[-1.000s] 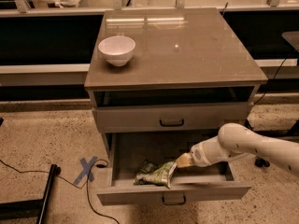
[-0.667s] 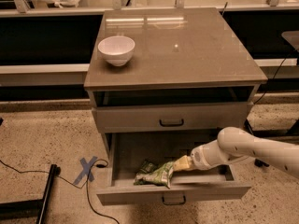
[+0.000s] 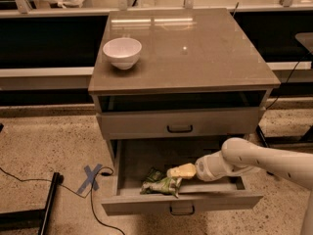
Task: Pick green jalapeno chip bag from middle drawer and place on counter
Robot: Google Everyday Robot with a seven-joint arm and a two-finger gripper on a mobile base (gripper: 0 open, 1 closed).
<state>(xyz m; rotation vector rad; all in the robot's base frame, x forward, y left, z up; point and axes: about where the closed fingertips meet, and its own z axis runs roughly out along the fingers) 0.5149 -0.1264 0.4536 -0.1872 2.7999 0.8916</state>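
Bowl (image 3: 122,52) 1; chip bag (image 3: 161,184) 1; drawers (image 3: 179,123) 2; claw (image 3: 173,173) 1, in middle drawer (image 3: 146,208).

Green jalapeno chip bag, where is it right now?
In camera view, the green jalapeno chip bag lies inside the open middle drawer, near its front panel, left of centre; the tool sits at the bag's upper right edge.

The hand (image 3: 182,171) is low inside the open middle drawer (image 3: 181,205), next to the chip bag (image 3: 160,185). The shut drawer (image 3: 146,124) above blocks the back part. On the desk (image 3: 210,58), a white bowl (image 3: 122,52) sits far left, and the right side is flat open room.
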